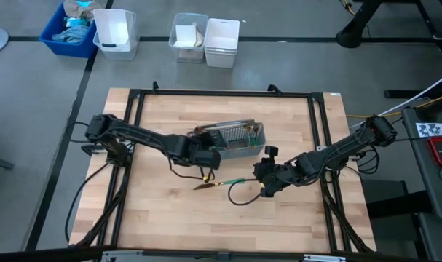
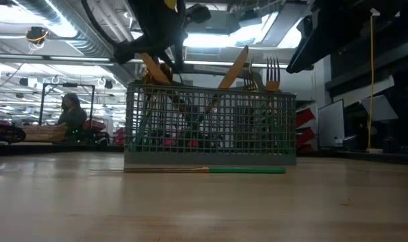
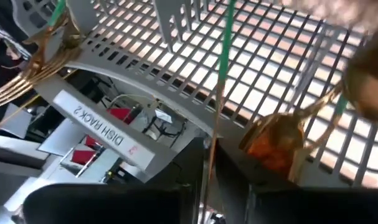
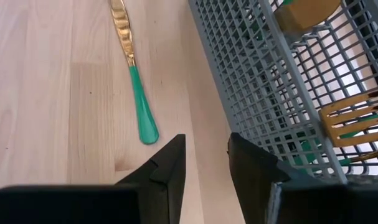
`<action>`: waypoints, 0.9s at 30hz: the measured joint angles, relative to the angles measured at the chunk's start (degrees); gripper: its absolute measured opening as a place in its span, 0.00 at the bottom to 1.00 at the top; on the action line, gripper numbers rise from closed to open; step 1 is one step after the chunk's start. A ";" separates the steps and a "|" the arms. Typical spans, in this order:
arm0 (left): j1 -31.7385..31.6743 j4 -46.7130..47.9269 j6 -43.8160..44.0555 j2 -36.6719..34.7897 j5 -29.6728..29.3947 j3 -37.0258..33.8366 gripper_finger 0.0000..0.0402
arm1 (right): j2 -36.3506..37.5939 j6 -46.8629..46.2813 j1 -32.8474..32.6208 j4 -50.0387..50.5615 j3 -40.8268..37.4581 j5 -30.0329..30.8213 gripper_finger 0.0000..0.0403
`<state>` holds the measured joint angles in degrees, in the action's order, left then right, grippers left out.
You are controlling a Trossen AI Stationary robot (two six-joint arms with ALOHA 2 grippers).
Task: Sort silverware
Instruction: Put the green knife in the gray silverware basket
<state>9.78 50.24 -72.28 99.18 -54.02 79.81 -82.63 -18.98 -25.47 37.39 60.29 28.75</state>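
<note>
the left gripper (image 1: pixel 204 155) sits near the table's centre, at about 9 o'clock of the grey mesh caddy (image 1: pixel 235 137), right against its end. in the left wrist view a slim piece of silverware with a green handle (image 3: pixel 221 56) runs up between the two dark fingers (image 3: pixel 114 202), which look closed on it, its shaft crossing the caddy's mesh wall. a gold spoon bowl (image 3: pixel 277 138) shows beside it, and gold fork tines (image 3: pixel 27 74) poke out at one edge.

the right gripper (image 1: pixel 266 188) hovers well above the table at about 5 o'clock of the caddy, holding nothing. in the right wrist view its fingers (image 4: pixel 167 171) stand slightly apart, with bare wood visible in the gap, aimed along the caddy's side.

a knife (image 1: pixel 219 183) with a gold blade and teal-green handle lies flat on the wooden table (image 1: pixel 170 218), at about 6 o'clock of the caddy, between the two grippers. its handle end points toward the right gripper, near but not touching it.

in the low view the caddy stands upright on the table with a gold knife (image 2: pixel 232 69), forks (image 2: pixel 272 72) and other pieces standing in it, heads up. the loose knife lies just in front of its base.

far behind the table, a seated person (image 2: pixel 70 117) shows in the room.
</note>
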 joint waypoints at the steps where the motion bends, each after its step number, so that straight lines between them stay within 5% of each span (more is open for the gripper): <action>1: 0.01 0.04 0.63 0.21 0.03 0.00 0.09 | 0.00 0.00 0.00 -0.01 -0.01 -0.01 0.30; 27: 4.87 -1.37 19.87 -4.31 -0.11 -0.02 0.10 | 0.00 0.02 0.00 -0.19 0.01 -0.46 0.30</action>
<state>14.66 48.87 -52.41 94.87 -54.13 79.79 -82.63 -18.96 -25.47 37.20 60.29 28.29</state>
